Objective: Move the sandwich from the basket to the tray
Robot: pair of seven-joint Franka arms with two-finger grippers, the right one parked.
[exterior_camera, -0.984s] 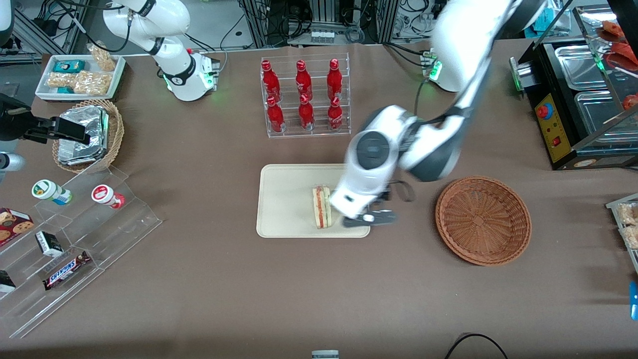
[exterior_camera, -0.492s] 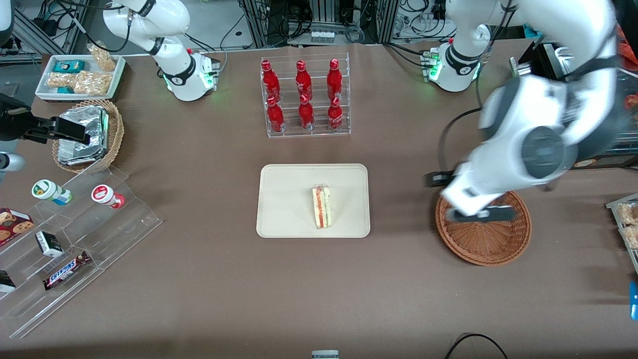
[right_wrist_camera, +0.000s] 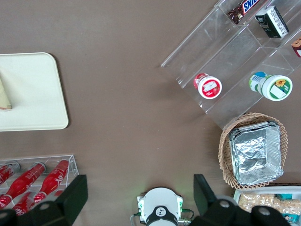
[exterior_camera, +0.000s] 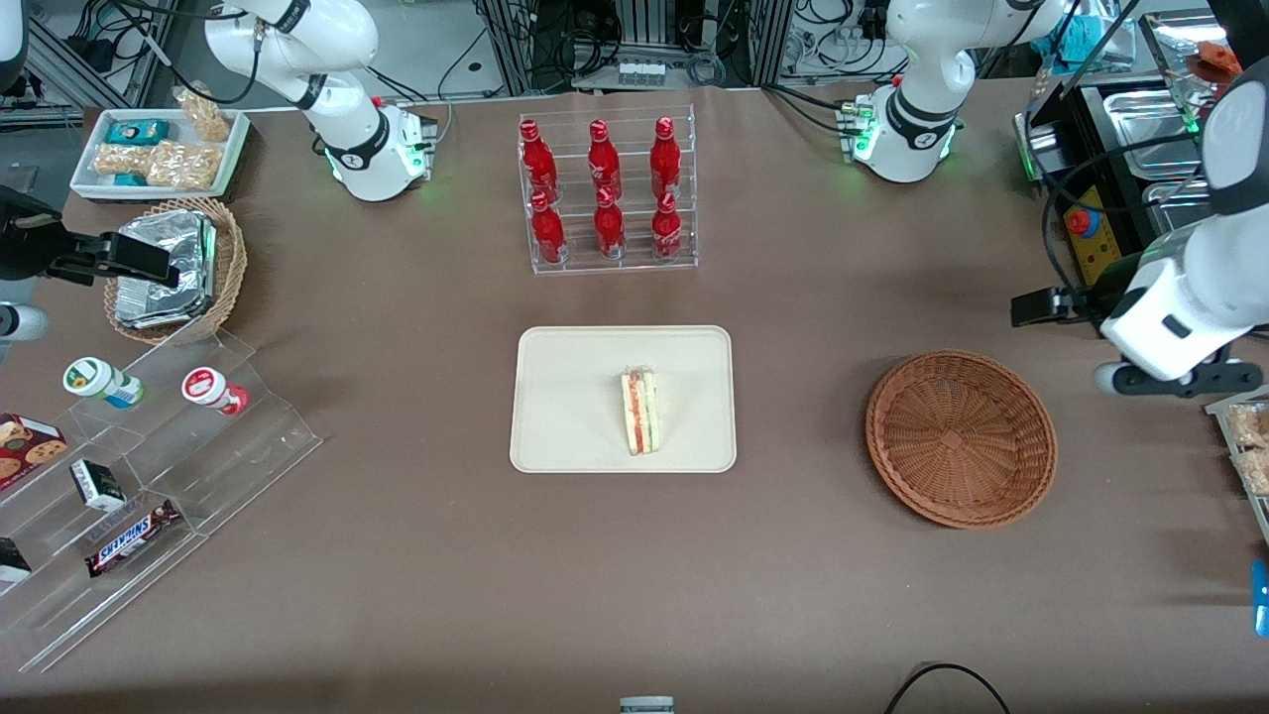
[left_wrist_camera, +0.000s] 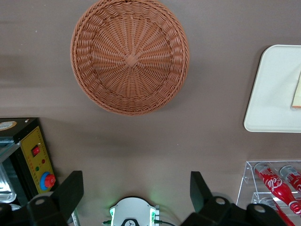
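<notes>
The sandwich [exterior_camera: 640, 412], a white-bread wedge with red and green filling, lies on the cream tray [exterior_camera: 575, 397] in the middle of the table. Its edge also shows in the left wrist view [left_wrist_camera: 297, 90] on the tray [left_wrist_camera: 273, 94]. The reddish-brown wicker basket [exterior_camera: 960, 436] is empty; it also shows in the left wrist view [left_wrist_camera: 130, 56]. My left gripper [exterior_camera: 1175, 380] is open and empty. It hangs high above the table at the working arm's end, sideways of the basket and apart from it. Its fingers [left_wrist_camera: 69, 194] are spread wide.
A clear rack of red bottles [exterior_camera: 605, 193] stands farther from the front camera than the tray. A black appliance with a red button [exterior_camera: 1100, 248] sits near the gripper. A snack tray's edge [exterior_camera: 1244, 436] lies just below it. Stepped acrylic shelves [exterior_camera: 149, 476] stand toward the parked arm's end.
My gripper left the sandwich on the tray, swung over the basket, and has now risen to the working arm's end of the table. The sandwich has not moved.
</notes>
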